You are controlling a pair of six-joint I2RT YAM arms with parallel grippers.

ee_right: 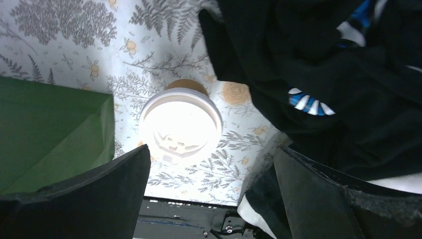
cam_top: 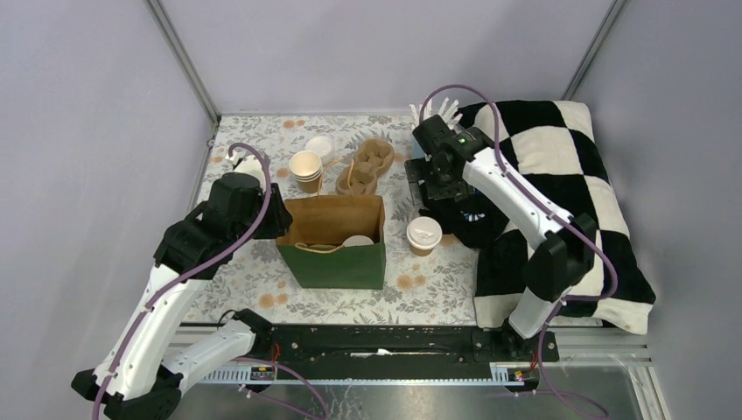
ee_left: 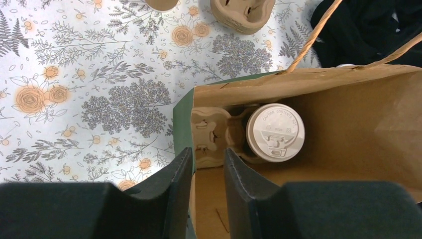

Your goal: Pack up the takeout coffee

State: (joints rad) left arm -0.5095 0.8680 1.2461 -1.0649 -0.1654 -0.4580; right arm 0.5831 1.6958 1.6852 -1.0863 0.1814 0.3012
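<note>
One takeout coffee cup with a white lid (ee_left: 275, 132) stands in a pulp carrier (ee_left: 211, 137) at the bottom of the green paper bag (cam_top: 337, 254). The other lidded cup (cam_top: 423, 234) stands on the floral table just right of the bag, seen from above as a bright lid (ee_right: 180, 127). My left gripper (ee_left: 208, 162) straddles the bag's left wall, one finger outside and one inside, with a visible gap between them. My right gripper (ee_right: 211, 159) hangs wide open above and behind the table cup, holding nothing.
A stack of open paper cups (cam_top: 306, 169), a loose lid (cam_top: 319, 146) and a second pulp carrier (cam_top: 366, 166) sit behind the bag. A black-and-white checked cushion (cam_top: 560, 166) fills the right side. White straws (cam_top: 437, 112) stand at the back.
</note>
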